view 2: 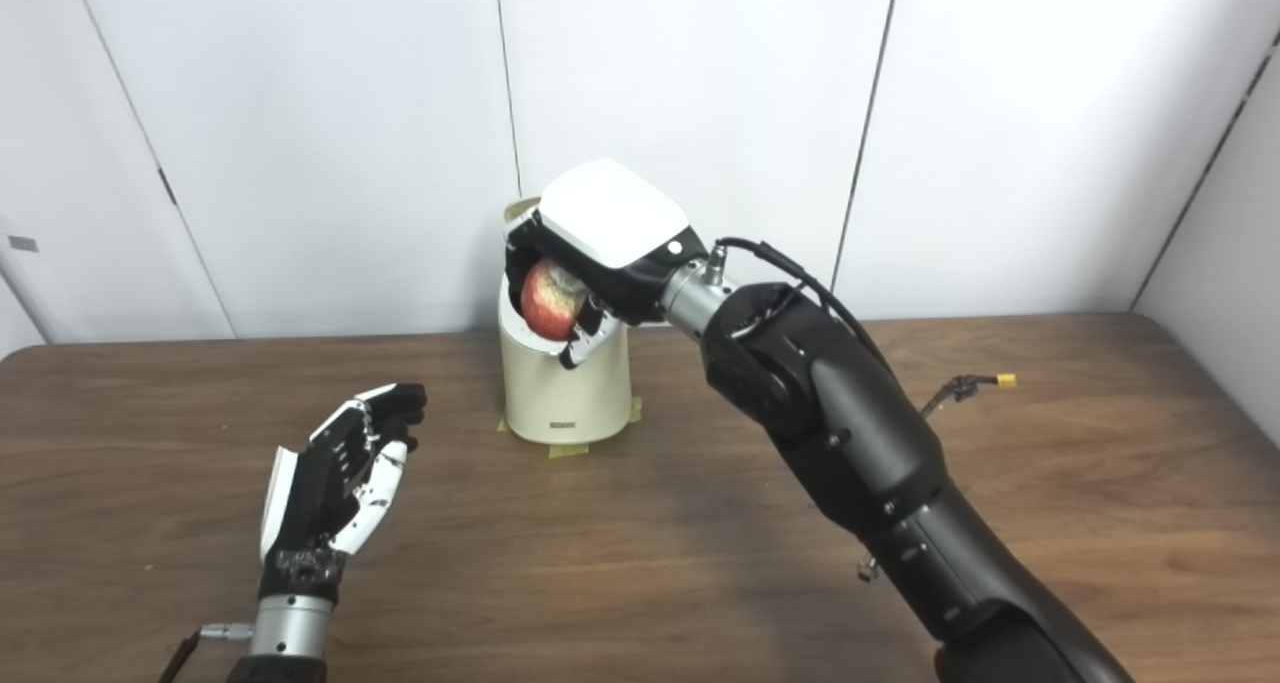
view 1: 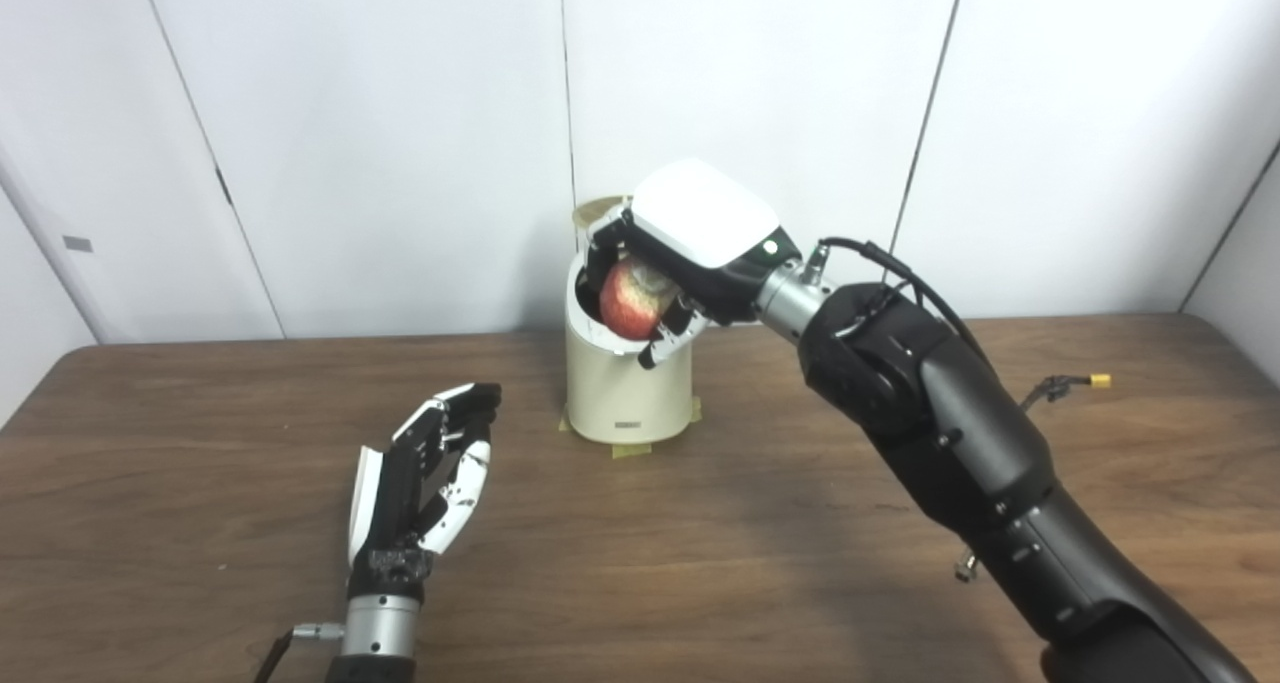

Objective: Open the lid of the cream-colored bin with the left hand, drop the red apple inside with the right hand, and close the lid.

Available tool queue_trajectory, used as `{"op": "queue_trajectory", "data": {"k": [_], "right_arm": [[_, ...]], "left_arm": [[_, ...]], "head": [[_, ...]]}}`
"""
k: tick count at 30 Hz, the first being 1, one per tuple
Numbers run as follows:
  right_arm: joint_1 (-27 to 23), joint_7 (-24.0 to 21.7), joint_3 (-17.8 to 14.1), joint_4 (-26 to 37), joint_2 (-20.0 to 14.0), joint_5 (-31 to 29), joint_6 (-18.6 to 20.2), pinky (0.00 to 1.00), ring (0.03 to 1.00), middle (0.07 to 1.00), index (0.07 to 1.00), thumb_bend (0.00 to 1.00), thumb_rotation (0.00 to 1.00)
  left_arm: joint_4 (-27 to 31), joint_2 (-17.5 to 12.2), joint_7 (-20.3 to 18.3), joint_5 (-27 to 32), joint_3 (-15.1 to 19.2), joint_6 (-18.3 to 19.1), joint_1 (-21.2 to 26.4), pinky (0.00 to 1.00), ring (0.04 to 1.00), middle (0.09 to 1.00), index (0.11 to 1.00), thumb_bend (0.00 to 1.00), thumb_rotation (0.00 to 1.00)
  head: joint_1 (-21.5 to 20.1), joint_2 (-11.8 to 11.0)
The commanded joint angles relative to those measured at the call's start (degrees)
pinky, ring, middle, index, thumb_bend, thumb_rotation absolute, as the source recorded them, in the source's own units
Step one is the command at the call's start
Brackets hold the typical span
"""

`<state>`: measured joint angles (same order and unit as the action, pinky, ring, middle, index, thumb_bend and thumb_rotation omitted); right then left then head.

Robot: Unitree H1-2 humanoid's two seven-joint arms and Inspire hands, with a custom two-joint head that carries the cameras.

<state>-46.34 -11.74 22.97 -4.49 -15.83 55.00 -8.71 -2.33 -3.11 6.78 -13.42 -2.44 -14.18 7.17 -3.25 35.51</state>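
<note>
The cream-colored bin (view 1: 625, 393) stands at the back middle of the wooden table, taped down at its base. Its lid (view 1: 598, 208) is raised behind the opening and mostly hidden by my right hand. My right hand (view 1: 690, 253) is shut on the red apple (view 1: 633, 301) and holds it at the bin's open mouth, above the rim. My left hand (view 1: 430, 473) is open and empty, resting low over the table to the front left of the bin, well apart from it.
The brown wooden table (view 1: 700, 543) runs the full width, with white wall panels behind it. A loose cable with a yellow tip (view 1: 1098, 380) sticks out from my right arm, above the table. My right forearm (view 1: 960, 463) crosses the table's right half.
</note>
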Motion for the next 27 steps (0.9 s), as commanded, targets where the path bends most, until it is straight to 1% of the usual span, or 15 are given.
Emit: {"op": "queue_trajectory", "data": {"k": [1, 5, 8, 11, 20, 24, 27], "right_arm": [[-4.1, 4.7, 0.1, -0.9, 0.2, 1.5, -1.9, 0.32, 0.447, 0.576, 0.459, 0.49, 0.0], [-5.1, 11.0, 1.1, -5.9, 0.4, 3.1, -4.6, 0.32, 0.443, 0.576, 0.448, 0.49, 0.0], [-5.7, 14.1, 1.4, -8.7, 0.6, 3.9, -5.4, 0.32, 0.442, 0.572, 0.434, 0.49, 0.0], [-6.3, 15.2, 1.5, -10.3, 0.7, 4.6, -5.1, 0.34, 0.462, 0.571, 0.44, 0.49, 0.0], [-7.5, 18.2, 2.5, -14.0, 1.0, 7.8, -3.5, 0.34, 0.466, 0.569, 0.441, 0.49, 0.0], [-7.4, 21.3, 2.8, -16.6, 1.1, 8.8, -3.2, 0.35, 0.469, 0.551, 0.419, 0.49, 0.0], [-7.7, 21.8, 2.8, -17.5, 1.2, 9.7, -1.8, 0.35, 0.468, 0.555, 0.428, 0.49, 0.0]], "left_arm": [[-0.6, 0.4, 0.3, -0.9, -0.5, -1.6, 0.1, 0.64, 0.732, 0.74, 0.72, 0.19, 0.5], [-0.2, 0.4, 0.2, -1.2, -0.8, -1.5, 0.0, 0.64, 0.731, 0.741, 0.723, 0.18, 0.48], [0.1, 0.4, 0.4, -1.6, -1.0, -1.6, -0.1, 0.64, 0.728, 0.739, 0.721, 0.18, 0.48], [0.4, 0.4, 0.4, -1.8, -1.0, -1.4, -0.2, 0.63, 0.727, 0.738, 0.72, 0.18, 0.49], [1.1, 0.9, 0.1, -1.4, -1.0, -0.4, -0.5, 0.63, 0.727, 0.738, 0.717, 0.19, 0.49], [1.4, 1.0, 0.1, -1.6, -1.1, -0.4, -0.6, 0.63, 0.724, 0.737, 0.716, 0.18, 0.49], [1.6, 1.0, -0.1, -1.4, -1.1, -0.4, -0.8, 0.63, 0.728, 0.739, 0.719, 0.18, 0.48]], "head": [[-0.1, 0.1], [0.1, 0.1], [0.1, 0.3], [0.0, 0.4], [0.0, 0.4], [0.0, 0.4], [0.1, 0.5]]}}
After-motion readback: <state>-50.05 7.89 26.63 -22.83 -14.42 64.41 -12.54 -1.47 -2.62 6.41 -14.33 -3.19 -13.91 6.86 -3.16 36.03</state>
